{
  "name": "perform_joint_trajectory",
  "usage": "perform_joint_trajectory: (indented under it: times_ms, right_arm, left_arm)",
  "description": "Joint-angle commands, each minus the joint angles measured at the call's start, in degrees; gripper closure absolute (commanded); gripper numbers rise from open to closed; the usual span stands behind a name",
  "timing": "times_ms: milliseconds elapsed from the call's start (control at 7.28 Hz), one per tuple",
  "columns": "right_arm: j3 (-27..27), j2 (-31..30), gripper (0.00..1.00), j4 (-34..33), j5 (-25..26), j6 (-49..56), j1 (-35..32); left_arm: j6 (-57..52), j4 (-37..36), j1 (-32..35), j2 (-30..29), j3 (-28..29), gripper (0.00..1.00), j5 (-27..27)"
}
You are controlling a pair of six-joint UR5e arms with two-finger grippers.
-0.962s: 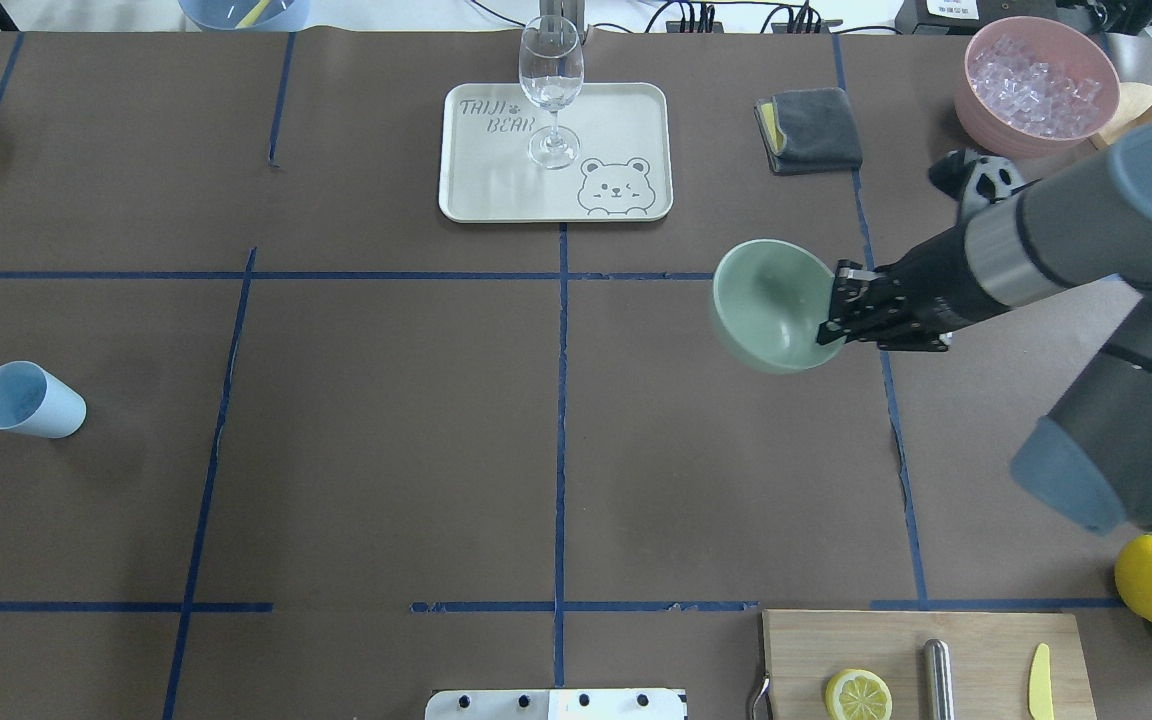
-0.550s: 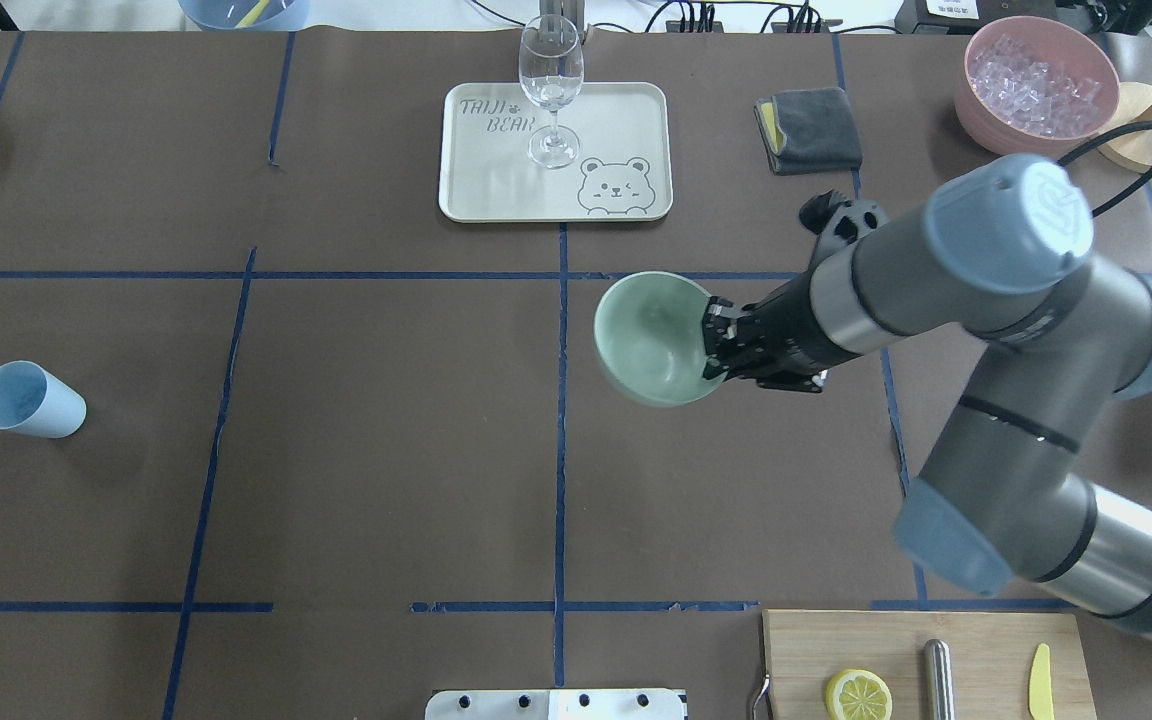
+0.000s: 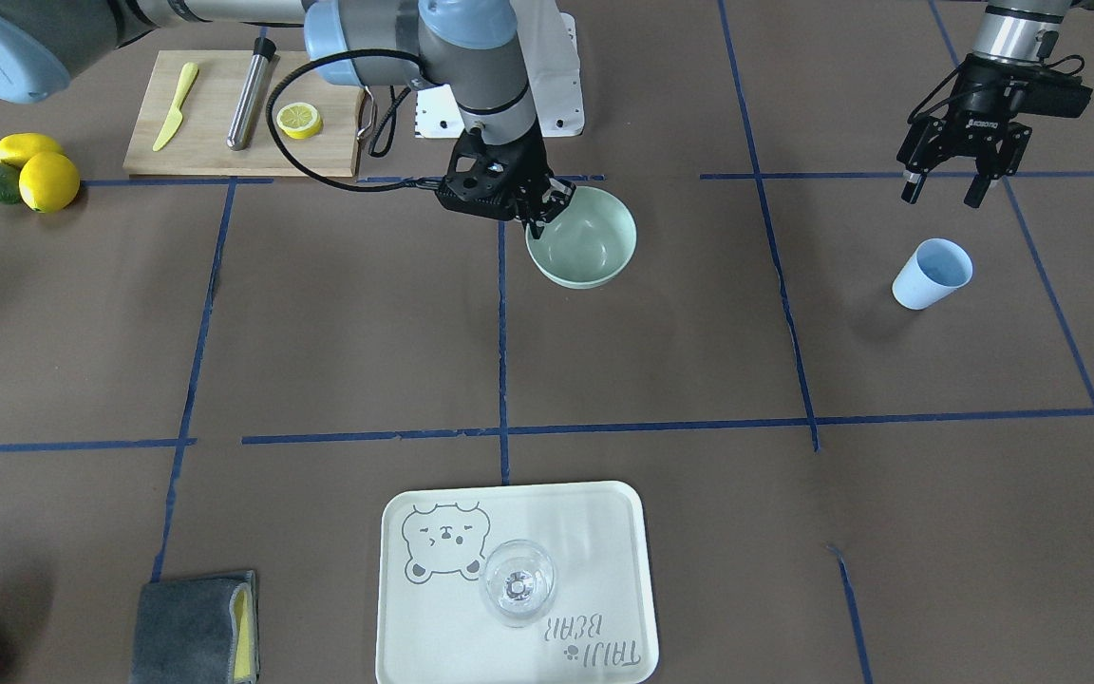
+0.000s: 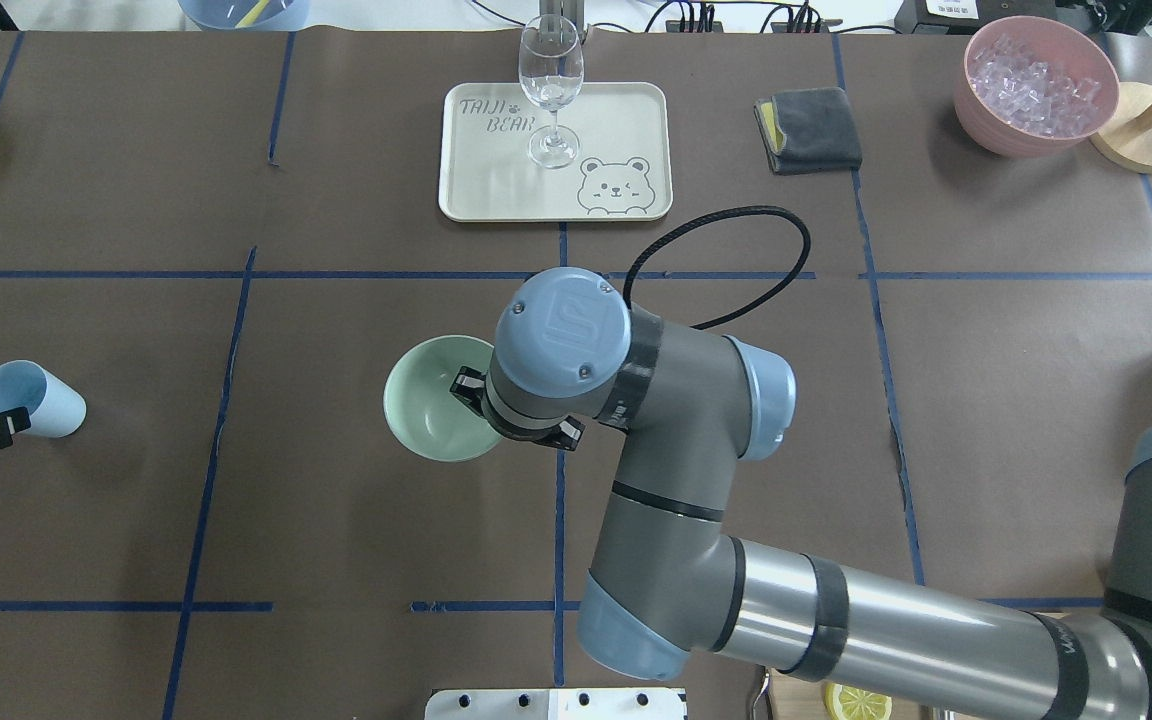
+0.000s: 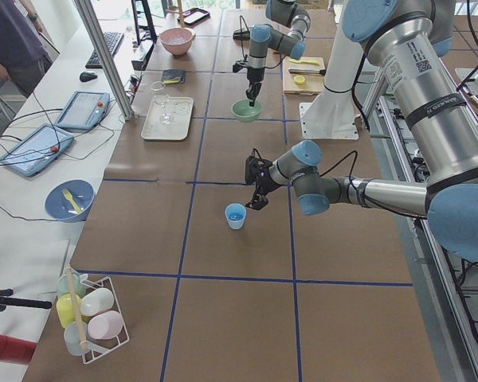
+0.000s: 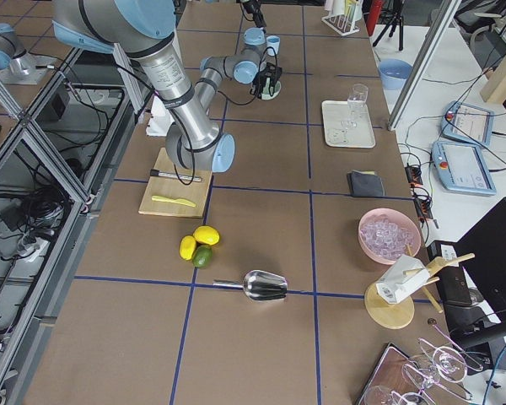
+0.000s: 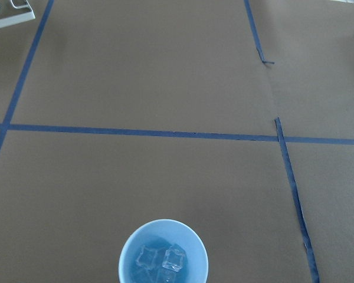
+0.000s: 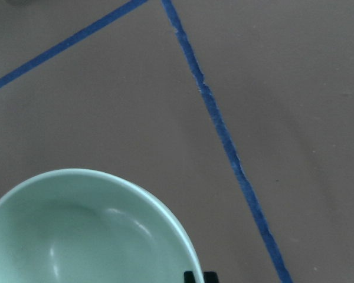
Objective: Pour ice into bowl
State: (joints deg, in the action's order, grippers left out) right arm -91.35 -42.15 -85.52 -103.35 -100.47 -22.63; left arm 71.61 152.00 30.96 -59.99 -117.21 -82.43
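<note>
At the far left of the overhead view, a light blue cup (image 4: pixel 31 400) stands upright on the brown table (image 4: pixel 336 520). The left wrist view looks down into it and shows a few clear cubes (image 7: pixel 162 260) at the bottom. The left gripper (image 3: pixel 941 195) hangs near the cup but does not touch it. In the front view its two fingers are spread wide apart.

Near the middle of the overhead view is the mint-green bowl (image 4: pixel 411 400), just left of the blue tape line that runs down the middle. The right gripper (image 3: pixel 536 220) pinches the bowl's rim on the side next to the arm. The bowl is upright, and it is held above the table.

At the top middle, a cream tray (image 4: pixel 626 110) with a bear drawing holds a clear wine glass (image 4: pixel 551 65). To the right of the tray lies a folded grey cloth (image 4: pixel 811 130).

At the upper right sits a pink bowl (image 4: pixel 986 125). The ice (image 4: pixel 1036 75) is heaped inside it, well apart from the green bowl. Just right of the pink bowl is a round wooden base (image 4: pixel 1141 140).
</note>
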Motion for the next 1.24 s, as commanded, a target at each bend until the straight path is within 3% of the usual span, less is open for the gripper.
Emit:
perform_joint_trajectory:
  times_ms: [0, 275, 412, 550, 825, 1100]
  right_arm:
    - [8.61, 3.21, 1.00, 4.36, 2.87, 0.37, 0.13]
    - [10.40, 4.01, 0.94, 5.27, 2.98, 0.11, 0.04]
    - [10.40, 4.01, 0.16, 5.36, 2.98, 0.28, 0.04]
    - [10.40, 4.79, 0.00, 5.36, 2.98, 0.19, 0.04]
    - [9.70, 5.15, 0.00, 5.27, 2.72, 0.37, -1.09]
    - [6.29, 4.89, 0.00, 3.70, -2.52, 1.07, -5.30]
  left_arm:
    - [0.38, -0.21, -2.30, 0.31, 0.05, 0.00, 2.17]
    - [0.37, -0.73, -3.63, 0.40, 0.14, 0.00, 3.23]
    - [0.46, -2.91, -5.46, 0.49, 0.14, 0.00, 6.46]
    - [0.64, -3.28, -6.17, 0.58, 0.23, 0.00, 7.80]
    - [5.70, -3.28, -10.98, 0.67, 1.45, 0.00, 13.23]
    - [8.98, -3.46, -15.31, 0.67, 4.08, 0.00, 20.78]
